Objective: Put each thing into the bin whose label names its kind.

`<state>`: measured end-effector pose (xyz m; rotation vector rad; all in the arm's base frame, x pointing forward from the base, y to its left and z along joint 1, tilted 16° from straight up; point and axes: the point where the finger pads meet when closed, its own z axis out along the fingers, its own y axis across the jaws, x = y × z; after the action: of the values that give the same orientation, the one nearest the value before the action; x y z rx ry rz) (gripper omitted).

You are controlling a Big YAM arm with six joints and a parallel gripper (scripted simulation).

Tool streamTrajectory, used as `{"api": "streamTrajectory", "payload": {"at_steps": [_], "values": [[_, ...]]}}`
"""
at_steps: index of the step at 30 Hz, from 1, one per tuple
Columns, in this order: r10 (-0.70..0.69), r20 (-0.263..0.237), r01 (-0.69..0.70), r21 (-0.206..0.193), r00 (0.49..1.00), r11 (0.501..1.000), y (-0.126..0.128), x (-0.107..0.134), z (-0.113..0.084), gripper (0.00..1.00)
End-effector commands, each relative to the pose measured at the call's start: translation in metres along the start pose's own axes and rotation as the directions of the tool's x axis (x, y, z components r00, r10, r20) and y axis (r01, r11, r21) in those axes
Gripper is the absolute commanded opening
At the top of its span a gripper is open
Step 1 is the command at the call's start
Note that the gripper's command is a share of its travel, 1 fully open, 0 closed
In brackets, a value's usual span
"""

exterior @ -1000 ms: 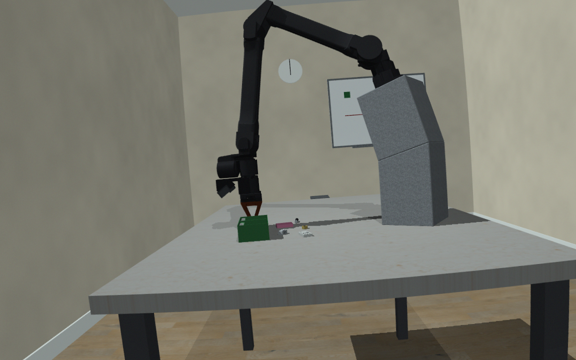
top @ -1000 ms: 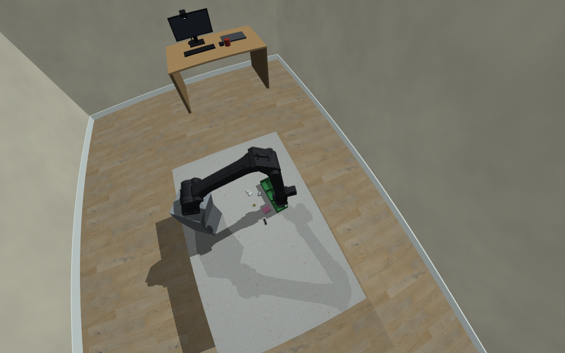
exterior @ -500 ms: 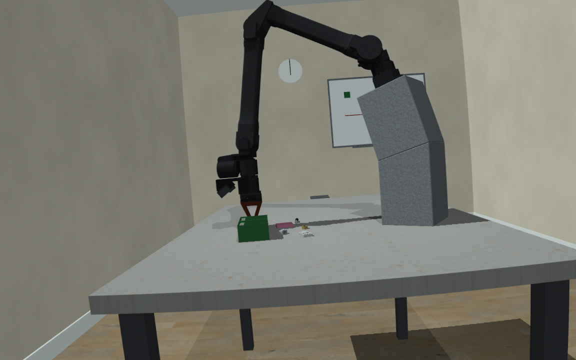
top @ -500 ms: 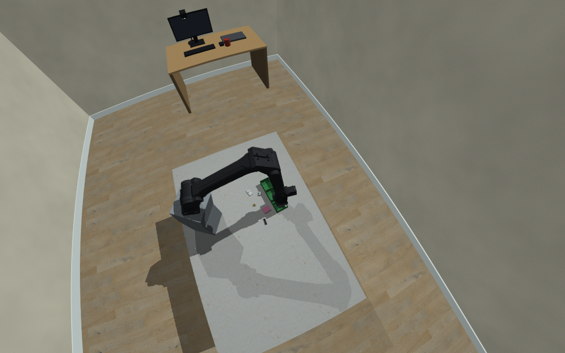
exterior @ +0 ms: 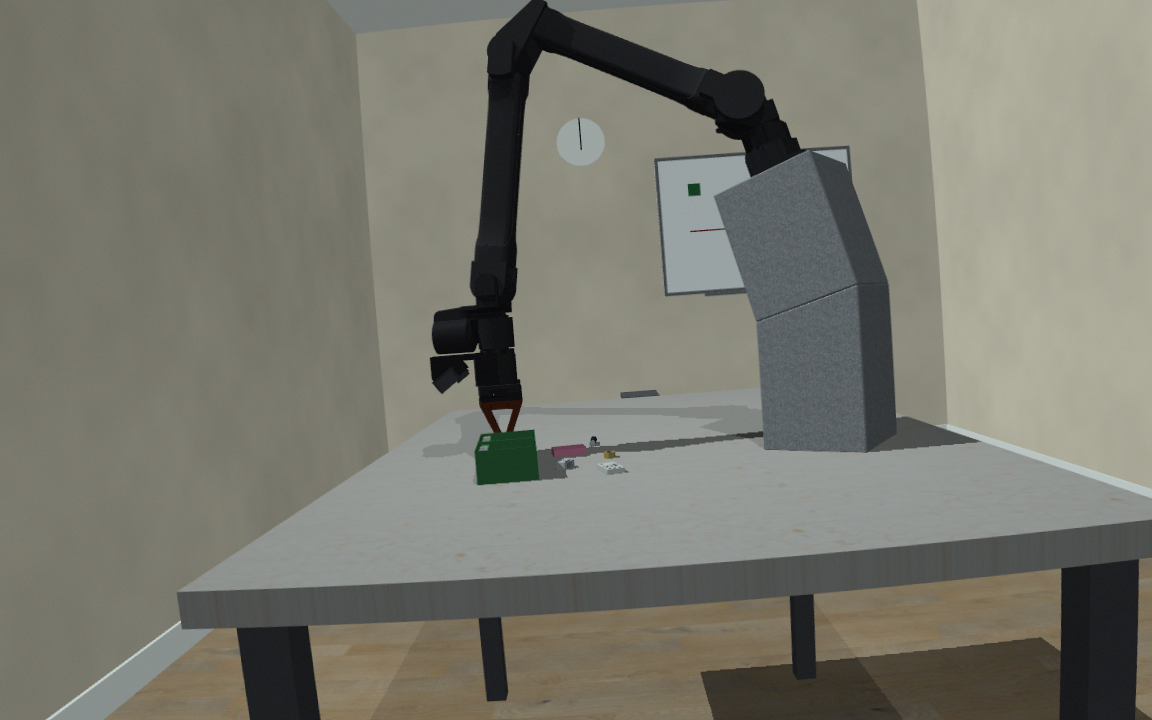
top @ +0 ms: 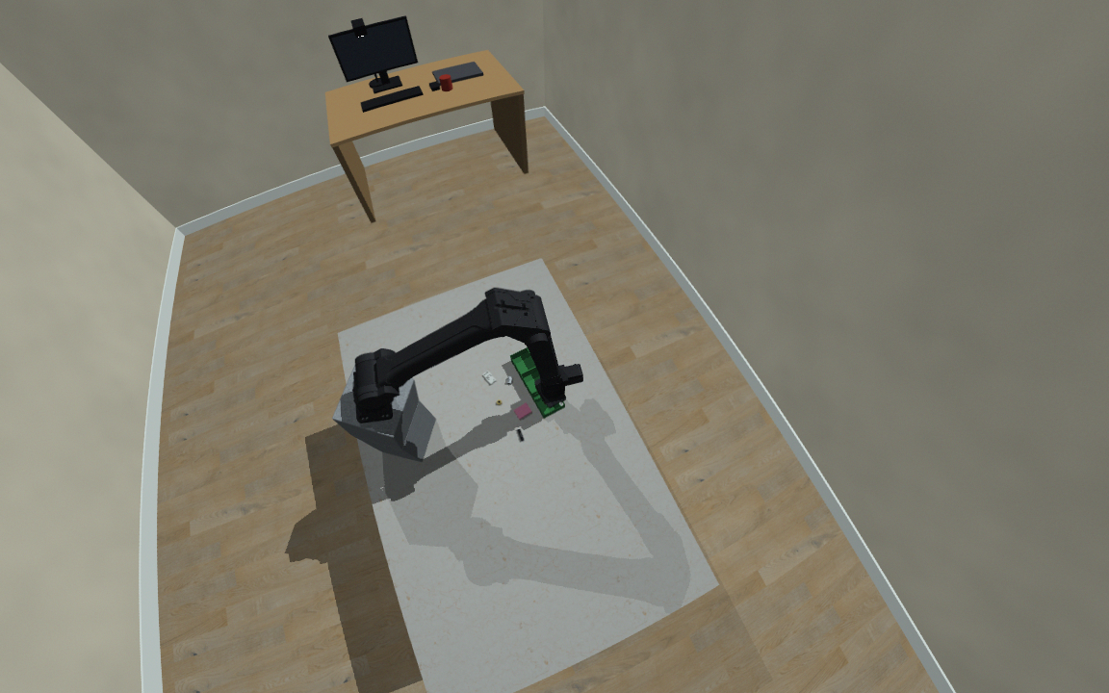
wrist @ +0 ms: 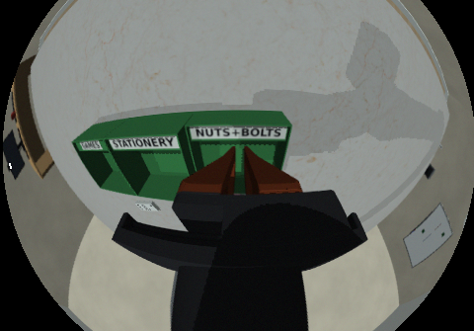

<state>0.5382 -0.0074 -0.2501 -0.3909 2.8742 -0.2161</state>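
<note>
The table [top: 541, 508] [exterior: 652, 528] [wrist: 222, 40] looks like speckled stone — smooth, matt; the floor [top: 257, 284] [exterior: 625, 662] looks like planked wood.

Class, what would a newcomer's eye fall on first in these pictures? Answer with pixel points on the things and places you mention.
Probably the big black arm [top: 447, 338] [exterior: 500, 170], arching from its grey speckled pedestal [top: 423, 422] [exterior: 817, 367] over the table. Next, the green bins [top: 526, 366] [exterior: 507, 459] [wrist: 148, 128] beneath its orange-brown jaws, labelled GAMES, STATIONERY and NUTS+BOLTS. Then the small pink block [top: 522, 412] [exterior: 568, 450] lying beside the bins, bright against the pale tabletop.

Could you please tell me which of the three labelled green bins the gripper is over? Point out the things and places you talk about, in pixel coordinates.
The NUTS+BOLTS bin [wrist: 239, 119]: the gripper's [top: 552, 397] [exterior: 500, 431] [wrist: 239, 149] fingertips are over it, not STATIONERY or GAMES.
</note>
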Motion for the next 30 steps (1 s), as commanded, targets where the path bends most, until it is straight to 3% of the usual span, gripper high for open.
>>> {"api": "streamTrajectory", "payload": {"at_steps": [1,16,30], "values": [[0.009,0.017,-0.009,0.005,1.000,1.000,-0.012,-0.009,-0.018,0.08],[0.007,0.015,-0.007,0.001,1.000,1.000,-0.002,-0.008,-0.034,0.08],[0.002,0.028,-0.002,0.004,1.000,1.000,0.000,-0.016,-0.074,0.08]]}}
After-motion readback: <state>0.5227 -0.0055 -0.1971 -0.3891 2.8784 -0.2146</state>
